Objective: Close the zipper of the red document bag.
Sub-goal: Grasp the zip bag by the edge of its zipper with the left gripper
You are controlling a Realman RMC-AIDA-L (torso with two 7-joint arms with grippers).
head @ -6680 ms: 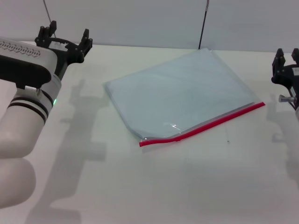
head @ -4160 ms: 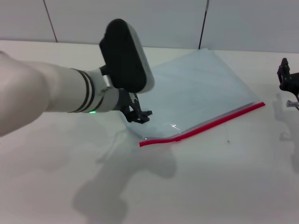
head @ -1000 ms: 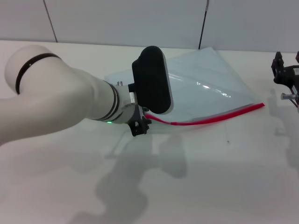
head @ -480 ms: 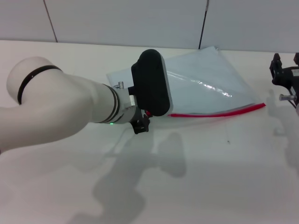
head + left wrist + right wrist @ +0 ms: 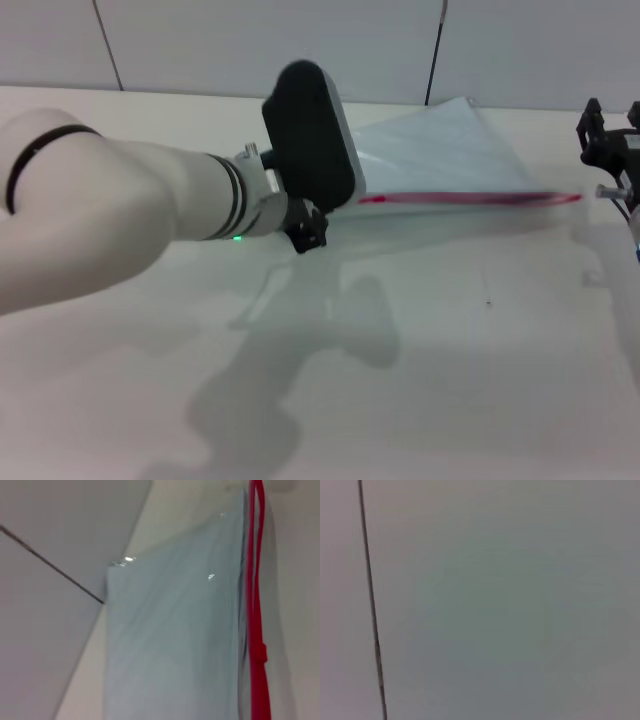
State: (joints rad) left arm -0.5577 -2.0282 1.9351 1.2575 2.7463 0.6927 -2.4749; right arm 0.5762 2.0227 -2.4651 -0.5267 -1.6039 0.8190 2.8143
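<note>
One zipper (image 5: pixel 256 605) close-up: left wrist | head: right end effector (image 5: pixel 610 135) moving.

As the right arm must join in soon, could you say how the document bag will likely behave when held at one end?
The red document bag probably flops: lifted by the left gripper, it sags. It seems light, and its glossy plastic may slip.

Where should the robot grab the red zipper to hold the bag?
Probably the free end of the zipper nearest the right pincer, coming in from the robot's right. The strip runs straight across the lifted edge of the bag, and that end sticks out bare. The left pincer is already at the other end.
</note>
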